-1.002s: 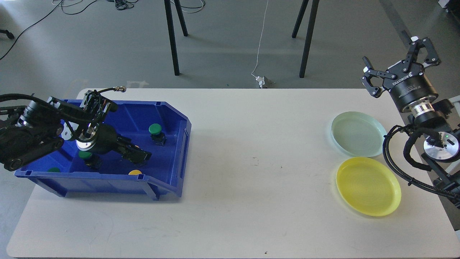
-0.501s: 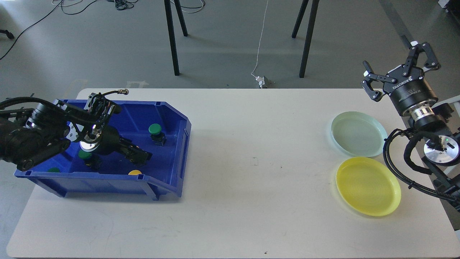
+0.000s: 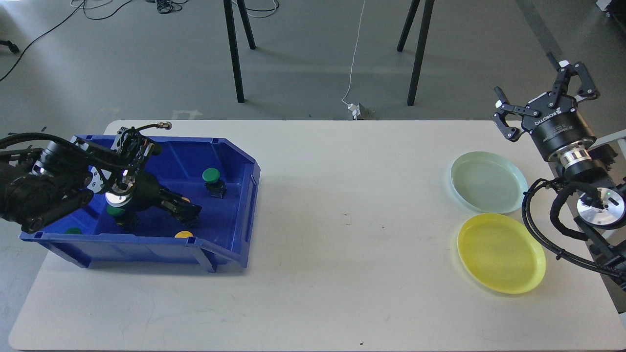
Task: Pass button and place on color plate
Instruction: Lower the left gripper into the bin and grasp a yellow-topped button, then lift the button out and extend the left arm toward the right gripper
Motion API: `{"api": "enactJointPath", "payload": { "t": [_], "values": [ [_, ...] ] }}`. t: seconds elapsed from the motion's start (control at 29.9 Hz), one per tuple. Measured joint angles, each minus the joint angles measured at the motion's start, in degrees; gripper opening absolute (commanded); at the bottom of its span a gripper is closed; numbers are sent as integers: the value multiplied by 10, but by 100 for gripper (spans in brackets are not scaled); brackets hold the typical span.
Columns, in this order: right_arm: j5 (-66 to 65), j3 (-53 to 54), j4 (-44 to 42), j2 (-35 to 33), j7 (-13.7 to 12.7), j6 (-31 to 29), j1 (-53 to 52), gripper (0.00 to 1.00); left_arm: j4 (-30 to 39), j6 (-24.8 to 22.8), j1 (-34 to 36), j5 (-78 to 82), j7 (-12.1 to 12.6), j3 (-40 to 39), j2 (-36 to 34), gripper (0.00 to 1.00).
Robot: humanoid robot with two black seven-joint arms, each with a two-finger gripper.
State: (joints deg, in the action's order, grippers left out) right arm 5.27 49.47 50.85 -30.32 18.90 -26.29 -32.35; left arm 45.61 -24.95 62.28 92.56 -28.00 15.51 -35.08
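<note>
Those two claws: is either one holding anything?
The right gripper is open and empty. The left gripper is down in the blue bin; any grasp cannot be told.

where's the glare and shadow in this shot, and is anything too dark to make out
Head view: sharp overall, with soft daylight from the far side throwing a faint shadow toward the camera from the blue bin. A bright glint sits on the left arm's metal wrist ring. The left tool is black against the dark bin interior, so its fingers blur together. The right tool reads clearly. The yellow plate shows mild sheen.
</note>
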Motion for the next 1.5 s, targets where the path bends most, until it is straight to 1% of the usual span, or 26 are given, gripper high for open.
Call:
{"api": "enactJointPath", "payload": {
  "t": [0.13, 0.2, 0.23, 0.27, 0.3, 0.33, 0.37, 0.4, 0.63, 0.73, 0.87, 0.97, 1.04, 1.14, 1.2, 1.27, 1.3, 1.4, 1.5],
  "values": [
    [0, 0, 0, 0, 0, 0, 2, 99, 0, 0, -2, -1, 0, 0, 0, 59],
    [0, 0, 0, 0, 0, 0, 3, 99, 0, -1, -4, -2, 0, 0, 0, 54],
    [0, 0, 0, 0, 0, 0, 3, 99, 0, -1, -4, -2, 0, 0, 0, 48],
    [0, 0, 0, 0, 0, 0, 3, 99, 0, -1, -4, -2, 0, 0, 0, 40],
    [0, 0, 0, 0, 0, 0, 4, 99, 0, -1, -4, -2, 0, 0, 0, 27],
    [0, 0, 0, 0, 0, 0, 4, 99, 0, -1, -5, -2, 0, 0, 0, 17],
    [0, 0, 0, 0, 0, 0, 4, 99, 0, -1, -5, -1, 0, 0, 0, 10],
    [0, 0, 0, 0, 0, 0, 4, 99, 0, -1, -5, -1, 0, 0, 0, 6],
    [2, 3, 0, 0, 1, 0, 6, 99, 5, 0, 0, -3, 0, -6, -9, 6],
    [3, 8, 0, 0, 1, 0, 9, 99, 26, -6, 4, -14, 0, -41, -40, 6],
    [3, 18, -5, 0, 2, -2, 10, 99, 115, -27, 6, -26, 0, -114, -122, 6],
    [3, 26, -19, 1, 2, -5, 11, 99, 185, -30, 3, -36, 0, -185, -189, 6],
    [4, 28, -24, 1, 1, -7, 11, 99, 221, -30, -1, -72, 0, -223, -225, 7],
    [4, 29, -25, 1, 0, -8, 11, 99, 269, -31, -5, -214, 0, -258, -264, 8],
    [0, 26, -18, -2, 0, -9, 13, 99, 297, -31, -6, -332, 0, -269, -274, 8],
    [-6, 19, -2, -14, 0, -9, 18, 99, 314, -31, -6, -412, 0, -274, -263, 8],
    [-14, 15, 15, -25, 0, -8, 22, 99, 319, -31, -7, -443, 0, -276, -245, 8],
    [-52, 7, 87, -66, 1, -3, 48, 99, 320, -31, -16, -502, 0, -277, -166, 8],
    [-95, 12, 174, -104, 2, 4, 87, 99, 292, -31, -26, -554, 0, -278, -75, 8]
  ]
}}
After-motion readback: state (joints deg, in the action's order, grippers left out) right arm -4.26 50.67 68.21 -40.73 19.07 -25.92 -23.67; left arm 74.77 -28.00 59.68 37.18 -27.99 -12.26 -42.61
